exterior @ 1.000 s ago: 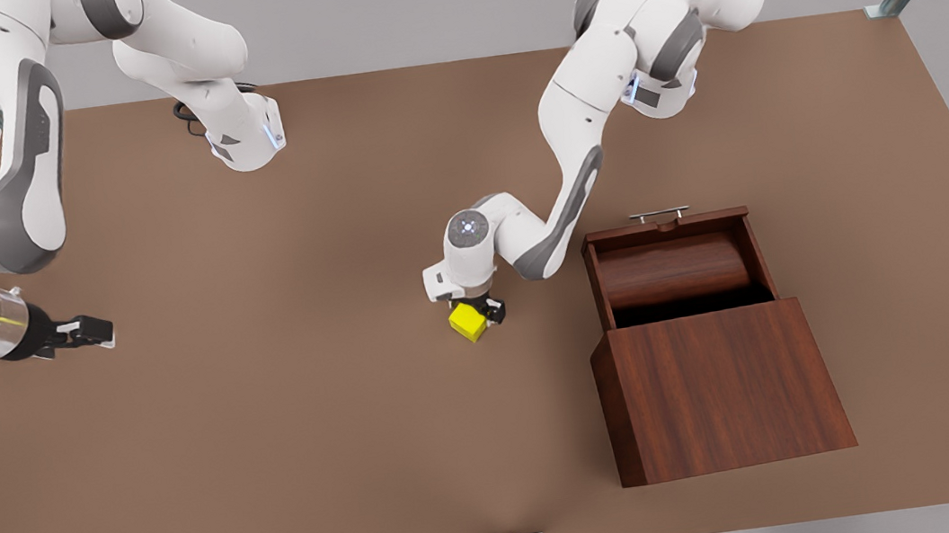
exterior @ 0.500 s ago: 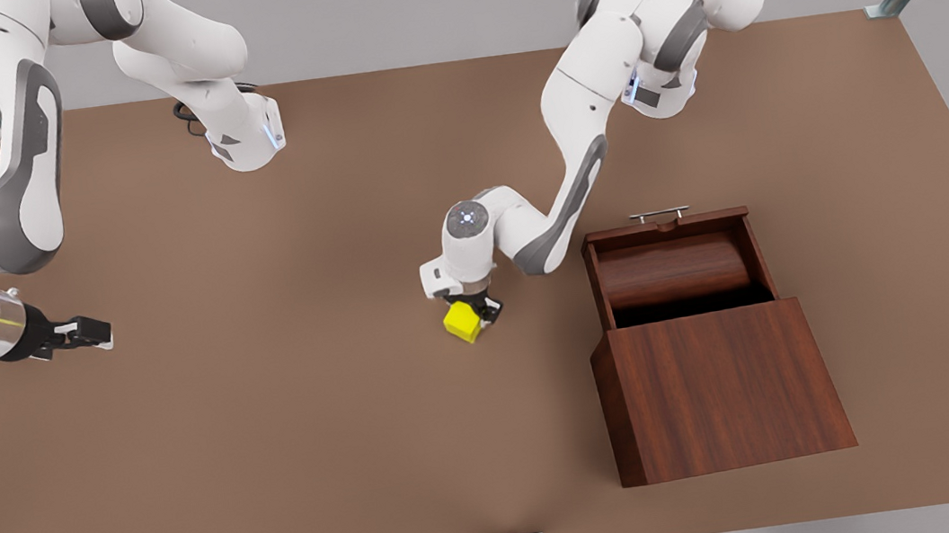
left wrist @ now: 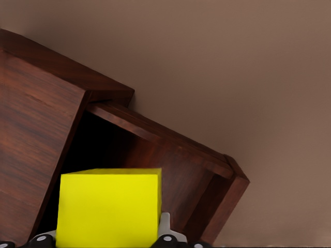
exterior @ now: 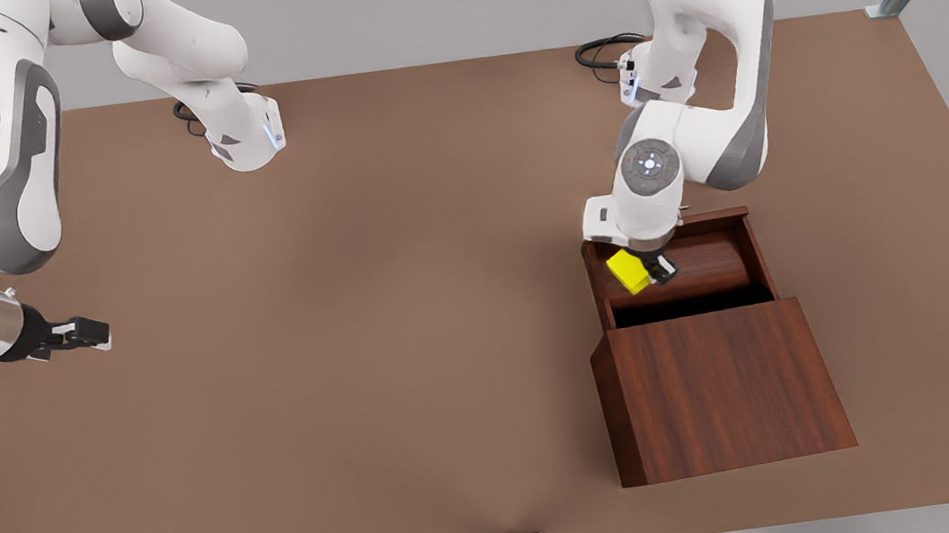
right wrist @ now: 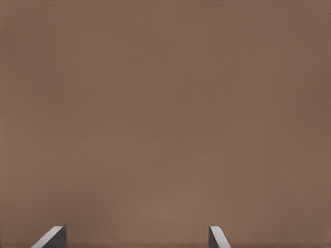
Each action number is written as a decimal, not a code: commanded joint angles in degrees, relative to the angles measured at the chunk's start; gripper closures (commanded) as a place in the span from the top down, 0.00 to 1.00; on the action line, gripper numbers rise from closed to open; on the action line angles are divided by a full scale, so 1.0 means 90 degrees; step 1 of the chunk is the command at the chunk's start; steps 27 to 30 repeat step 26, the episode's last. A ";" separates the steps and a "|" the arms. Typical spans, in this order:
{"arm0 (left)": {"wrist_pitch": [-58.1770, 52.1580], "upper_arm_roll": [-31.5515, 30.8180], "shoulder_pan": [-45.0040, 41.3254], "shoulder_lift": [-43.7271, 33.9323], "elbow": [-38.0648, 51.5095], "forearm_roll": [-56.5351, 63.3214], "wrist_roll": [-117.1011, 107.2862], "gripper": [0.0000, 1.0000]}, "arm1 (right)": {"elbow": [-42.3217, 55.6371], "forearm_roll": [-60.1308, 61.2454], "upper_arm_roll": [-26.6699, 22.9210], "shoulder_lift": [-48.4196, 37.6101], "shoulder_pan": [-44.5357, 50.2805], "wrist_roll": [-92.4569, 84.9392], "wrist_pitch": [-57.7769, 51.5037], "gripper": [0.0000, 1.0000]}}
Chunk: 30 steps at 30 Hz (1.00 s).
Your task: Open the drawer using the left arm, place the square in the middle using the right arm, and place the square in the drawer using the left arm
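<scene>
Already the shallow dark red-brown wood-grain drawer [exterior: 675, 264] is standing pulled out from the larger slant-topped wooden cabinet [exterior: 718, 386] at the right of the front view, so the opening step reads as done. The left gripper [exterior: 643, 271] is hanging over the drawer's left part, its jaws clamping the small bright yellow cube [exterior: 627, 271]; in the left wrist view the cube [left wrist: 108, 206] is sitting low in the frame between the dark finger pads [left wrist: 44, 240], with the drawer's far wall [left wrist: 170, 144] and dark interior showing beyond it. Since the cube is in the left gripper and no longer on the bare middle patch of the matte brown tabletop [exterior: 408, 311], the right arm's hand-over to the middle looks finished too. What seems to be remaining is the last part: lowering the cube into the tray, letting go, and drawing clear. Whether the cube is touching the drawer floor cannot be told; it appears to be hanging just above it. The right gripper [exterior: 89, 334] is waiting at the left edge of the front view, well apart from the cabinet, and its fingertips [right wrist: 51, 237] are standing apart over bare table, holding nothing.
</scene>
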 commanded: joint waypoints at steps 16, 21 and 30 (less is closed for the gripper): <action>-0.1252 0.0980 -0.0006 0.0320 0.1299 -0.1526 -0.3197 1.00 | 0.0045 0.0000 0.0002 0.0029 -0.0014 0.0000 0.0078 1.00; -0.1252 -0.1264 0.2629 -0.0236 0.1963 -0.0667 -0.3948 1.00 | 0.0055 0.0000 -0.0008 0.0039 -0.0024 0.0000 0.0098 1.00; -0.1252 -0.1783 0.3227 -0.0442 0.1953 -0.0609 -0.4233 1.00 | 0.0045 0.0000 -0.0008 0.0039 -0.0024 0.0000 0.0107 1.00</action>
